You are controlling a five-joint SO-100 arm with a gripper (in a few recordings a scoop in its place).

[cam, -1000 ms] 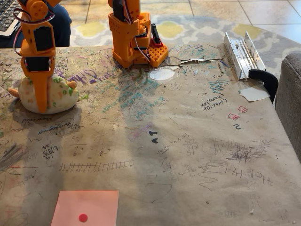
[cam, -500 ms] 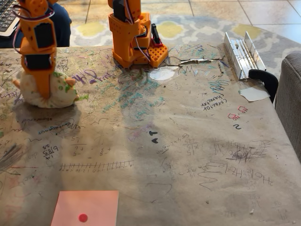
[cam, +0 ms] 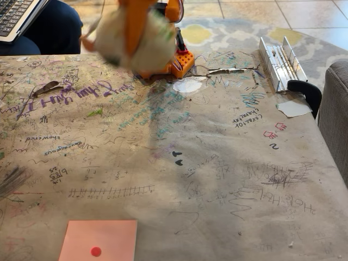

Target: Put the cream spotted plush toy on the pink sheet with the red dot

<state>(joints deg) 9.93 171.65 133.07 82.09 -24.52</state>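
Observation:
The cream spotted plush toy (cam: 149, 46) hangs blurred in the air near the top of the fixed view, in front of the arm's orange base. My orange gripper (cam: 133, 46) is shut on it, one finger running down the toy's front. The toy is well above the table. The pink sheet with the red dot (cam: 99, 240) lies flat at the table's near edge, left of centre, with nothing on it.
The table (cam: 217, 179) is covered in scribbled brown paper. A metal hinge-like bracket (cam: 278, 62) and a black clamp (cam: 306, 91) sit at the far right. A person's legs and a laptop (cam: 16, 13) are at the top left. A grey sofa arm (cam: 334, 119) borders the right.
The gripper has lifted the plush toy off the far-left of the table and swung it up and to the right, toward the arm's base.

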